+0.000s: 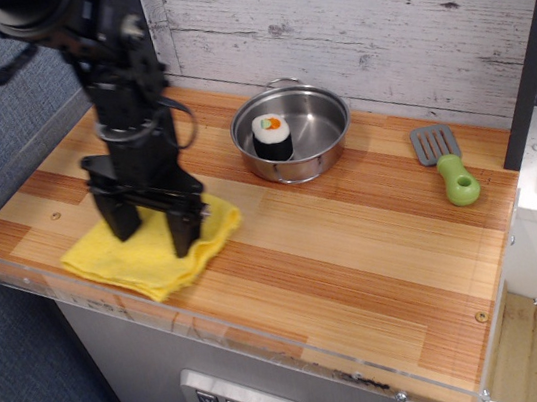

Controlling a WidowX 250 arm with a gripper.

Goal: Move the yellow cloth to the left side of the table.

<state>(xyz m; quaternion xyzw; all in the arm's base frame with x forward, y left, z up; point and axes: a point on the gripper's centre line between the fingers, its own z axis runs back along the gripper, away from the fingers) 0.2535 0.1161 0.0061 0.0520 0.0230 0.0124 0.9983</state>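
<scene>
The yellow cloth (150,269) lies folded near the front left of the wooden table (355,239), close to the front edge. My black gripper (154,226) stands upright on it. Its two fingers (184,231) are spread apart, with their tips pressed down on the cloth's back half. The part of the cloth under the fingers is hidden.
A steel pot (321,161) holding a sushi roll (272,137) sits at the back centre. A green-handled spatula (450,166) lies at the right. A clear acrylic guard (268,334) runs along the front and left edges. A white plank wall stands behind.
</scene>
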